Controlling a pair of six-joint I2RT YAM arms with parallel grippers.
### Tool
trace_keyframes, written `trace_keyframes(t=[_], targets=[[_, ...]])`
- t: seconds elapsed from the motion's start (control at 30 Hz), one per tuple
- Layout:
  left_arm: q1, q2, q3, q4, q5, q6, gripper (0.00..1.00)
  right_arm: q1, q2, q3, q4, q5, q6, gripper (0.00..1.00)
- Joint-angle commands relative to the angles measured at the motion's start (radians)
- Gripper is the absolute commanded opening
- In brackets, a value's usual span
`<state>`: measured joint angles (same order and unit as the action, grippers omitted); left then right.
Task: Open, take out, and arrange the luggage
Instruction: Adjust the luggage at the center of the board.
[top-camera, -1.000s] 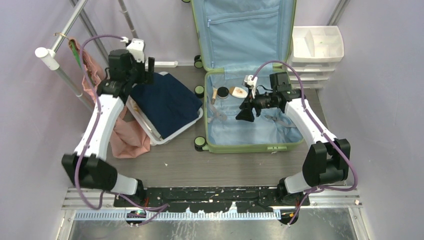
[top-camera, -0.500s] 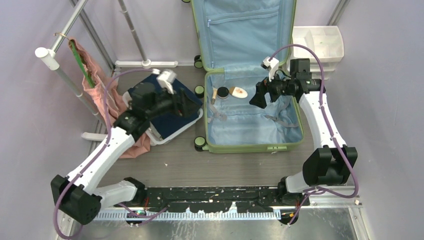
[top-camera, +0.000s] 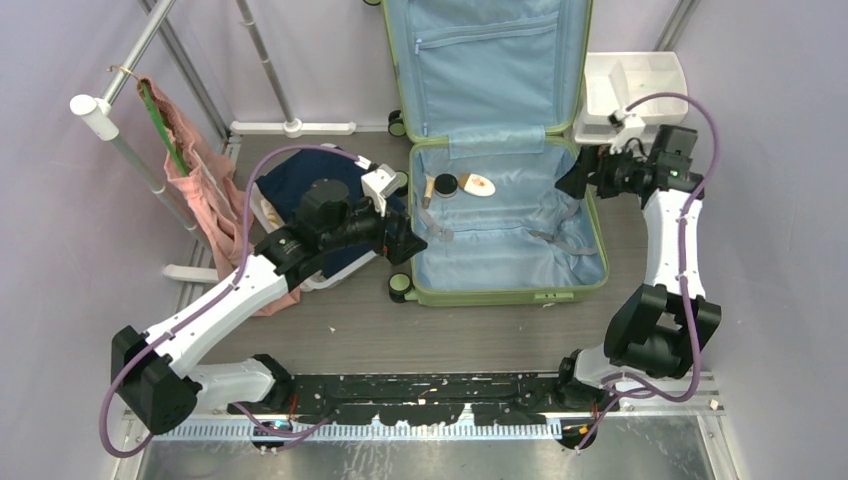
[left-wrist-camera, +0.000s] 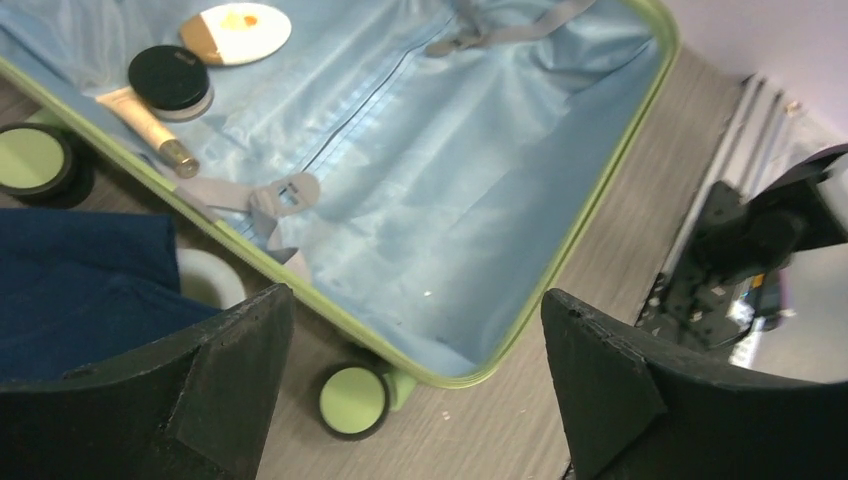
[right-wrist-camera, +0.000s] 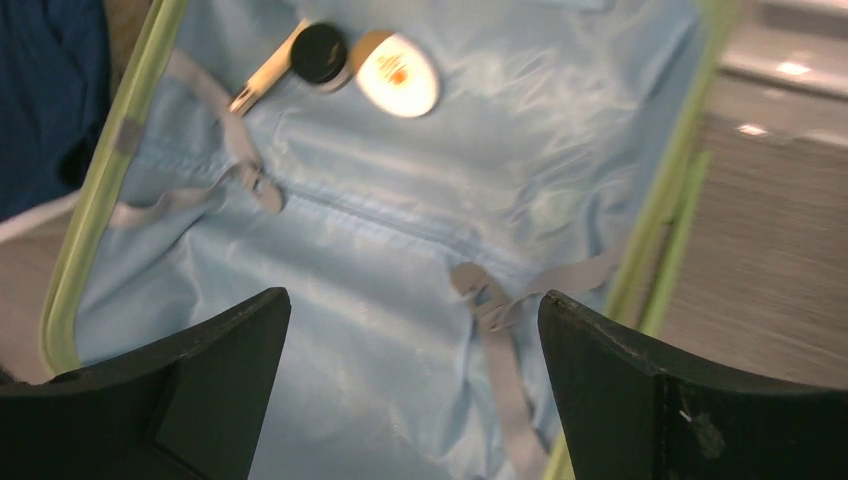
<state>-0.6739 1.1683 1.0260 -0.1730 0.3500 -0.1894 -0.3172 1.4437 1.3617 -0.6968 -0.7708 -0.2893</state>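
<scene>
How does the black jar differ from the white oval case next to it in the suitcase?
Shape: the jar is round, while the oval case is egg-shaped and looks larger across.
Colour: the jar has a black top. The oval case is white with an orange mark and a tan end.
Neighbours: the jar lies right beside the tube, and the oval case lies on the jar's far side from it.
Shared: both rest flat on the blue lining of the luggage, near one corner.

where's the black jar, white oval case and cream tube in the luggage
black jar (left-wrist-camera: 168, 76), left wrist view, lid centre
white oval case (left-wrist-camera: 240, 28), left wrist view, top face
cream tube (left-wrist-camera: 135, 114), left wrist view, mid-body
</scene>
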Motion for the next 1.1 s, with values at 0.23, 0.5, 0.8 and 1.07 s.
trace_keyframes(t=[0.23, 0.5, 0.8, 1.07], targets=[[0.006, -0.023, 0.005, -0.054, -0.062, 0.165, 0.91, -0.065, 0.179, 0.282, -0.016, 0.105, -0.062, 1.00], [0.005, -0.038, -0.047, 0.042, -0.014, 0.078, 0.90, -0.065, 0.255, 0.287, 0.003, 0.190, -0.060, 0.97], [0.006, -0.052, -0.225, 0.301, -0.031, -0.224, 0.87, -0.065, 0.252, 0.266, -0.056, 0.200, -0.115, 0.95], [0.007, -0.132, -0.327, 0.377, -0.156, -0.482, 0.84, -0.097, 0.177, 0.223, -0.052, 0.087, -0.077, 0.95]])
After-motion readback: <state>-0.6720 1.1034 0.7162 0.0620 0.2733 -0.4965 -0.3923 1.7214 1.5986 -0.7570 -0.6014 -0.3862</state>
